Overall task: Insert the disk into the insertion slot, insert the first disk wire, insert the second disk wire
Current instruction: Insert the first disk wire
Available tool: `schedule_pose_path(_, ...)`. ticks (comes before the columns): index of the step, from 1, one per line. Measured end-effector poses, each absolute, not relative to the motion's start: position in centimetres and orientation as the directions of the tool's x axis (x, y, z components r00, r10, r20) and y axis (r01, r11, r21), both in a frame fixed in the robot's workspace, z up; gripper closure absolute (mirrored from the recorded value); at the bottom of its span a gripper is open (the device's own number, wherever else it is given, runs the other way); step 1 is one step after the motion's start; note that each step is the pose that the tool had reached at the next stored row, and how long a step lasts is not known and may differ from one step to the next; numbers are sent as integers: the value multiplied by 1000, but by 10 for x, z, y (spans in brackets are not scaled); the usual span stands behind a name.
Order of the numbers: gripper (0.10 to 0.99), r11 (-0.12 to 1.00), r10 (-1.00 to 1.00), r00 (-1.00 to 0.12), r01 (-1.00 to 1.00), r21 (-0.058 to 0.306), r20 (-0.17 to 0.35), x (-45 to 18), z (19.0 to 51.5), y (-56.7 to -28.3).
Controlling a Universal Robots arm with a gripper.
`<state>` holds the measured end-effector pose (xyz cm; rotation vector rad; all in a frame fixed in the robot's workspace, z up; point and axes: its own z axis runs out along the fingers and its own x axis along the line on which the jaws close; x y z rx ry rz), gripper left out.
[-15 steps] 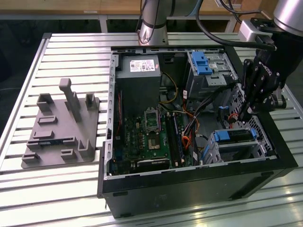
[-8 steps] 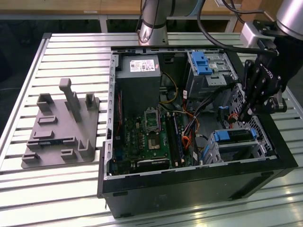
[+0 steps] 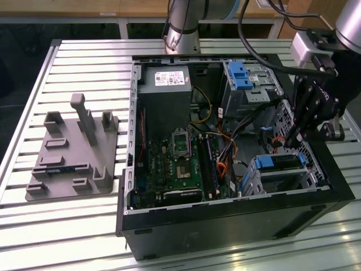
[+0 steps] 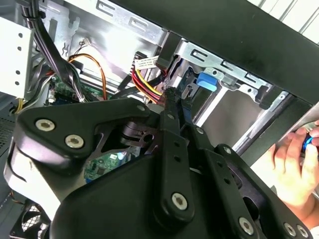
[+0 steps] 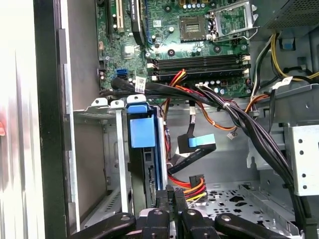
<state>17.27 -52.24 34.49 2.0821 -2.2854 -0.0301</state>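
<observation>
Already the disk (image 3: 279, 162) sits inside the insertion slot (image 3: 284, 179), within the case (image 3: 225, 221).

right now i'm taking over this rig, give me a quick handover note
End effector: shut, high, at about the level of the case's top rim, right beside the disk; I can't tell whether it is pinching anything.
Disk: sits in the insertion slot.
Done: disk insertion, by the look of it.
Left: the blue-tabbed cable hangs free, apart from the disk. The red-and-yellow wires lie at the end effector's tip; plugged or not is unclear.
Note: a person's hand is at the case's outer wall.
</observation>
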Motion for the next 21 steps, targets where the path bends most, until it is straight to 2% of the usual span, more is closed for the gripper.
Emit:
schedule_pose_path(7, 925, 89, -994, -92, -995, 54, -55, 173, 345, -531)
schedule_pose_path(17, 925, 53, -997, -56, -997, 52, -56, 172, 345, -532)
schedule_pose_path(21, 925, 17, -998, -19, -999, 36, -56, 172, 345, -533)
